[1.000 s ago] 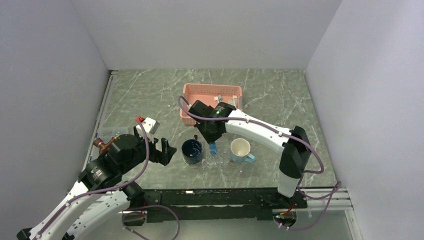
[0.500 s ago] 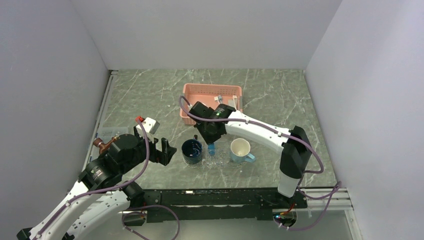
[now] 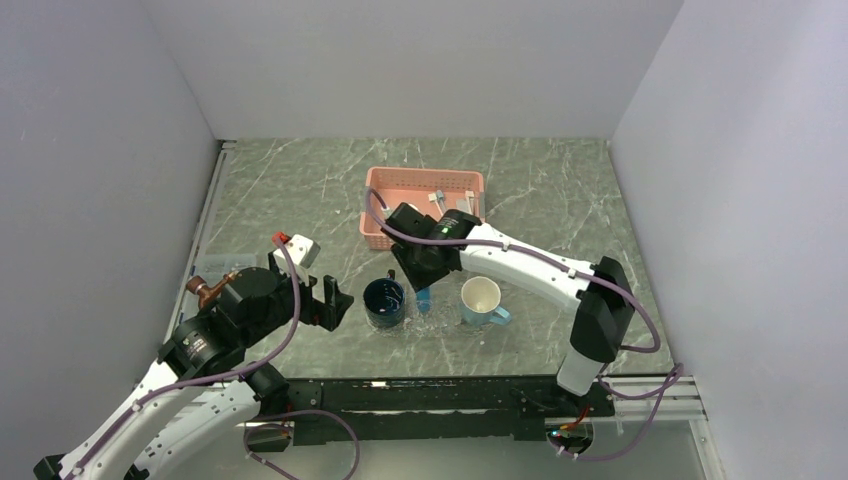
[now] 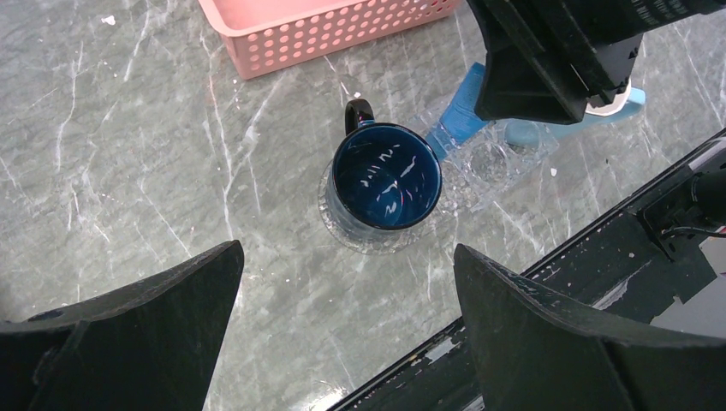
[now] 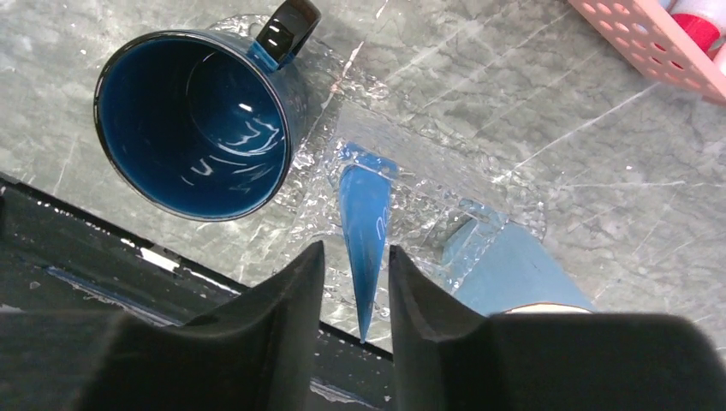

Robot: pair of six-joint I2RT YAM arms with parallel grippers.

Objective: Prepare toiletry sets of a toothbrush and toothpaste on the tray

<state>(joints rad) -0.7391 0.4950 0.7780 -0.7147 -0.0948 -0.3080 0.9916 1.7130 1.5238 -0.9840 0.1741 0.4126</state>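
My right gripper (image 3: 424, 284) hangs over the clear tray (image 3: 436, 322), between two mugs. It is opening around a blue toothpaste tube (image 5: 366, 224), which points down with its flat end at the tray (image 5: 428, 205). The tube shows as a blue sliver in the top view (image 3: 425, 298) and in the left wrist view (image 4: 455, 110). Slim pale pieces that may be toothbrushes (image 3: 438, 197) lie in the pink basket. My left gripper (image 3: 337, 301) is open and empty, over the table left of the tray (image 4: 479, 175); its jaws stand wide apart (image 4: 347, 257).
A dark blue mug (image 3: 384, 300) stands on the tray's left end and a light blue mug (image 3: 481, 298) on its right end. The pink slatted basket (image 3: 400, 186) sits just behind them. The black table-edge rail (image 4: 548, 291) runs along the near side.
My right gripper has started to open around the tube over the tray, and its elbow has swung a little to the right. The left arm has not moved.
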